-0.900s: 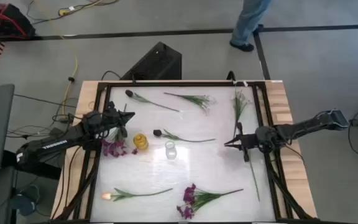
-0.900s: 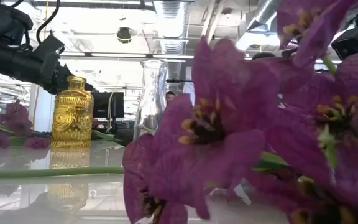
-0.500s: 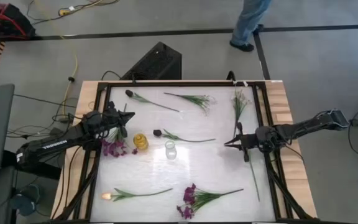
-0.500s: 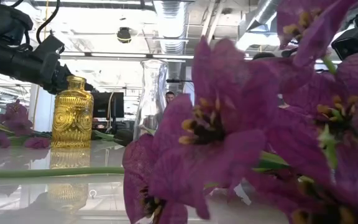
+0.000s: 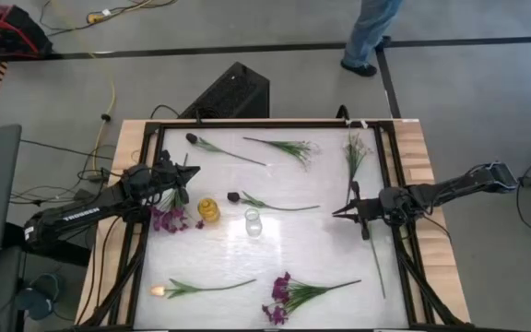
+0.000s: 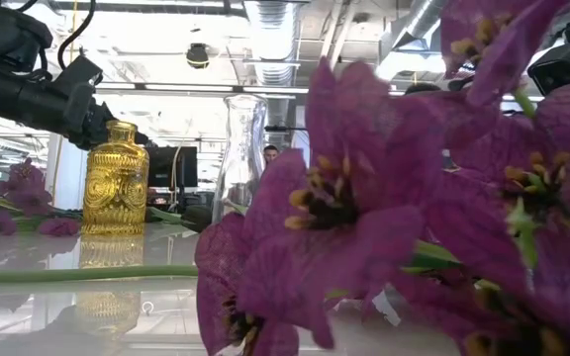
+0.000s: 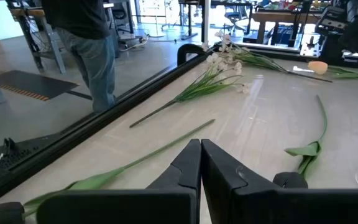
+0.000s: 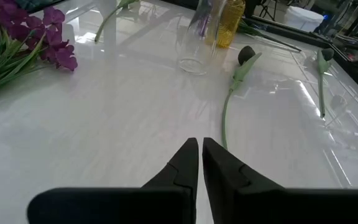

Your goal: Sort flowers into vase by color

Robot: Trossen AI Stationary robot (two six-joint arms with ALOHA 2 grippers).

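Observation:
Flowers lie flat on the white table: a dark purple bud [image 5: 192,138] and a white sprig [image 5: 295,148] at the far side, and another white sprig [image 5: 353,152] at the far right. A second dark bud [image 5: 233,196] lies beside the clear vase [image 5: 253,222]. A purple cluster [image 5: 168,219] lies left of the yellow vase [image 5: 208,210]. A pale orange tulip [image 5: 159,290] and a second purple cluster [image 5: 278,300] lie at the near side. My left gripper [image 5: 192,170] hovers shut near the yellow vase. My right gripper [image 5: 336,213] hovers shut, right of the clear vase.
A black frame [image 5: 265,124] rims the table. A loose green stem [image 5: 376,263] lies near the right rail. Purple blossoms [image 6: 384,218] fill the low view's foreground. A person [image 5: 371,32] stands on the floor beyond the far edge. Bare table lies between the clear vase and my right gripper.

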